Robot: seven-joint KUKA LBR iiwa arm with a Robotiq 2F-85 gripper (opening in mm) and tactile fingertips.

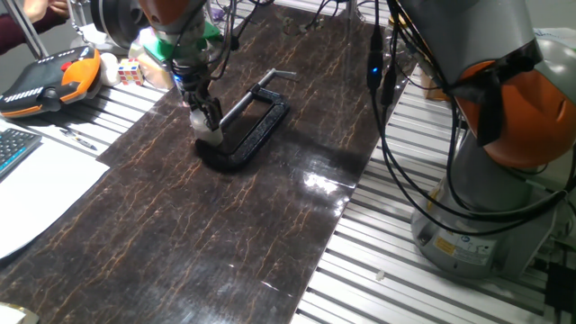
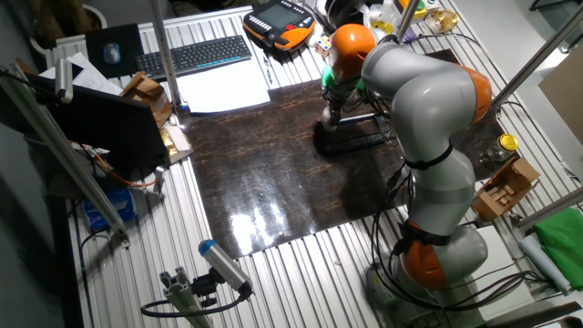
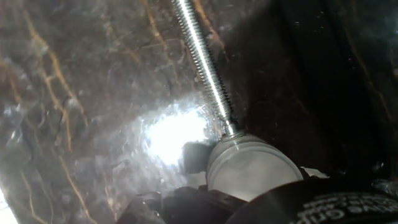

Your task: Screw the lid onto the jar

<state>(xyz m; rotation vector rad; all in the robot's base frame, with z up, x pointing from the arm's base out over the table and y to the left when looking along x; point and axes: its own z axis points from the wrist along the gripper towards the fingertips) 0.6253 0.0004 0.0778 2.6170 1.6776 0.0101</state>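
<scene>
A small whitish, shiny jar stands on the dark table inside the black C-clamp. In the hand view the clamp's threaded screw ends against the side of the round whitish piece. This piece is the lid sitting on the jar, and I cannot tell the seam between them. My gripper comes straight down on it, with its dark fingers on either side, closed around the lid. In the other fixed view the gripper is partly hidden by the arm, and the jar shows just under the fingers.
An orange teach pendant, a puzzle cube and white paper lie at the left. Cables hang near the arm's base. A yellow-lidded jar and a keyboard lie off the mat.
</scene>
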